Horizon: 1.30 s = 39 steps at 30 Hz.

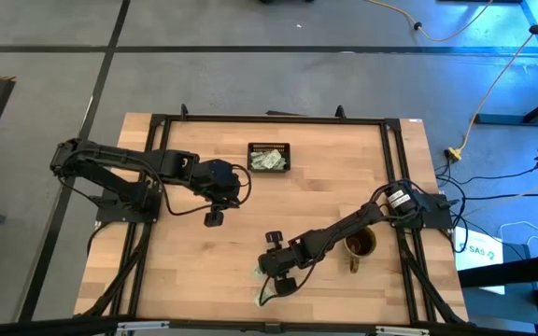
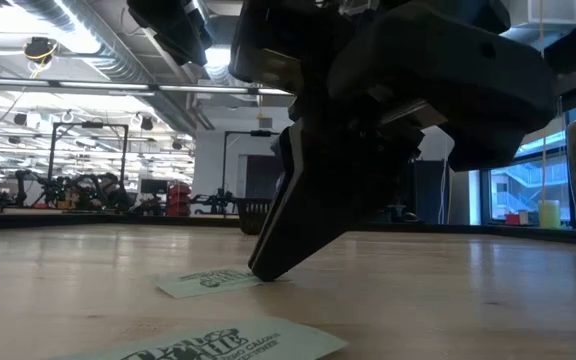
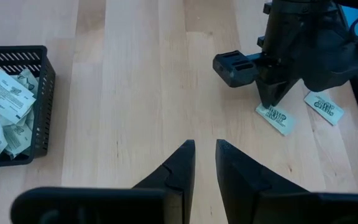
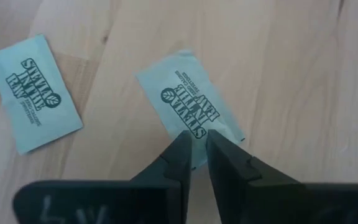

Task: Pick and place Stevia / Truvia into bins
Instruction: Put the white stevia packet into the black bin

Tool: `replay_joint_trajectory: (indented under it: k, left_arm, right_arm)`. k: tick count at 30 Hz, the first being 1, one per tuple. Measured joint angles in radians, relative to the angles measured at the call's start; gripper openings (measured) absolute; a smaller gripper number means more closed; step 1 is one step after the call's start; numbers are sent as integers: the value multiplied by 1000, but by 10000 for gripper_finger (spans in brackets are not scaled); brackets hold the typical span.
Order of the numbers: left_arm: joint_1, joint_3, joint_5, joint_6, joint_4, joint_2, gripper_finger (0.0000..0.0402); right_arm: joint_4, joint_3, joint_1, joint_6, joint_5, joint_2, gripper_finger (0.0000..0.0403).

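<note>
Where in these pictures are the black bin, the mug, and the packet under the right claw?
black bin (image 3: 42,93): left wrist view, on its slatted side wall.
mug (image 1: 361,245): high view, on its rim.
packet (image 4: 188,96): right wrist view, on its printed face.

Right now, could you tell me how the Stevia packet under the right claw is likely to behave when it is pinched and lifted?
The Stevia packet looks thin and flat, so it will probably flex and weigh little. Lying flush on the wooden table, it may slide instead of lifting. The right claw touches only its edge, so the grip could slip.
</note>
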Motion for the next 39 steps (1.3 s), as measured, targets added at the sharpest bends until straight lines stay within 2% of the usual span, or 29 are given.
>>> replay_joint_trajectory:
  k: [7, 12, 19, 27, 35, 39]
  left_arm:
    - [0, 0, 0, 0, 0, 0, 59]
    - [0, 0, 0, 0, 0, 0, 59]
    - [0, 0, 1, 0, 0, 0, 59]
    - [0, 0, 22, 0, -10, 0, 59]
    - [-33, 0, 36, -4, -96, -3, 59]
    - [-55, -2, 36, -35, -160, -3, 59]
  right_arm:
    - [-6, 3, 0, 35, 7, 25, 26]
    - [-5, 3, 0, 58, 13, 26, 17]
    - [3, -3, -14, 191, -2, -3, 3]
    - [-92, -11, -81, 264, 21, -149, 1]
    - [-314, -8, -200, 342, 163, -352, 0]
    - [-382, -8, -291, 344, 183, -414, 0]
